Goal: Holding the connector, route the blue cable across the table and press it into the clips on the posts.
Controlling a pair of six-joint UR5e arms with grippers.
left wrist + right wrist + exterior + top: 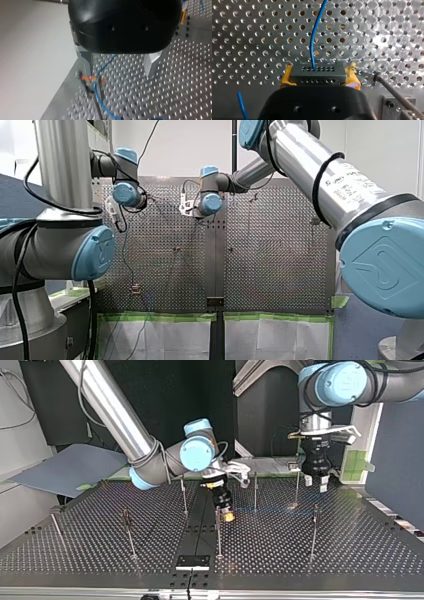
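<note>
In the right wrist view a black connector (pixel 315 72) sits between the yellow pads (pixel 285 78) of my right gripper (pixel 319 76), which is shut on it. The blue cable (pixel 312 37) leaves the connector's face and runs ahead over the perforated table. In the left wrist view my left gripper (pixel 120 72) is open, its metal fingers (pixel 151 63) wide apart. The blue cable (pixel 98 93) passes an orange clip (pixel 89 78) on a post just under one finger. In the top view my right gripper (pixel 226 510) hangs low at the middle and my left gripper (pixel 316 480) stands at the right.
Several thin posts stand on the table, such as one (pixel 218 532) just before my right gripper and others (pixel 314 532) (pixel 129 532) to either side. A metal post (pixel 397 93) rises beside the connector. A black strip (pixel 194 562) runs down the table's middle.
</note>
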